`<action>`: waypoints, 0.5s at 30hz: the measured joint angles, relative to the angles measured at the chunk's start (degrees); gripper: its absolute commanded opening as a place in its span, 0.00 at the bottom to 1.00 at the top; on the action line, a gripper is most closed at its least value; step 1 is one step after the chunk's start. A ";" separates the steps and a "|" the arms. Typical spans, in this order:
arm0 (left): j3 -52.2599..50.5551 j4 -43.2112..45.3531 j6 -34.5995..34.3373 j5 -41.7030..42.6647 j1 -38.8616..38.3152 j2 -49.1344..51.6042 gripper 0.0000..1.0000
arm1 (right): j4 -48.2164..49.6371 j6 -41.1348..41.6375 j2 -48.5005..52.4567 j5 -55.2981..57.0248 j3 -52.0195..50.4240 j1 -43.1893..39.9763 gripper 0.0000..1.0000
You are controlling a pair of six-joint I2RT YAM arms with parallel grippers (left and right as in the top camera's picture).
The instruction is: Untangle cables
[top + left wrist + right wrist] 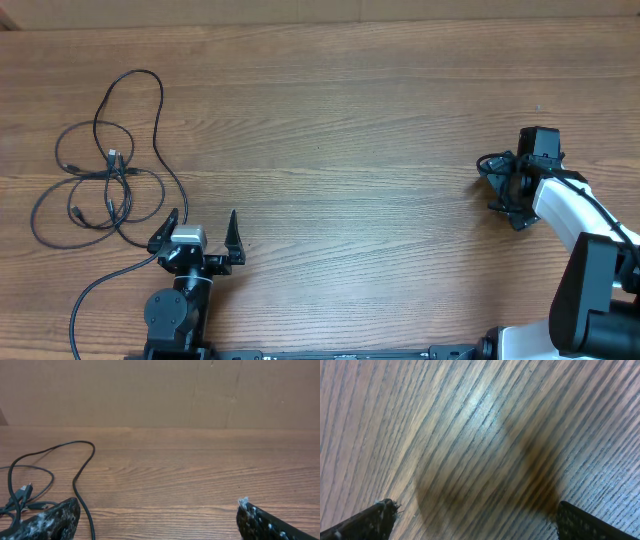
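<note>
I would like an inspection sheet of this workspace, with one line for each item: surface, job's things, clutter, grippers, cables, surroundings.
surface: wooden table, bare grain, nothing spilled.
job's things: thin black cables lie in crossed loops on the table's left part, plug ends inside the loops, not yet untangled.
clutter: nothing seen.
grippers: left gripper open and empty, beside the loops; right gripper open and empty, over bare wood far from them.
cables: one black cord runs from beside the left arm off the lower edge; its owner cannot be told.
surroundings: brown cardboard wall behind the table.
</note>
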 measured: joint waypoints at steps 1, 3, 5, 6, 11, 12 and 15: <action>0.00 -0.02 0.00 0.00 0.00 0.00 1.00 | -0.02 0.00 0.00 -0.02 0.00 0.00 1.00; 0.00 0.00 0.00 0.00 0.00 0.00 1.00 | -0.02 0.00 -0.20 -0.02 0.00 0.00 1.00; 0.00 0.00 0.00 -0.02 0.00 0.00 1.00 | 0.00 0.00 -0.96 -0.02 0.00 0.00 1.00; 0.00 0.00 0.00 0.00 0.00 0.00 0.99 | -0.04 -0.02 -1.86 -0.02 0.00 0.00 1.00; 0.00 0.00 0.00 0.00 0.00 0.00 0.99 | -0.02 0.02 -6.12 0.00 0.00 0.13 1.00; 0.00 0.00 0.00 0.00 0.00 0.00 1.00 | -0.02 0.02 -6.84 0.00 0.00 0.22 1.00; 0.00 0.00 0.00 0.00 0.00 0.00 1.00 | 0.00 0.00 -9.38 -0.02 0.00 0.94 1.00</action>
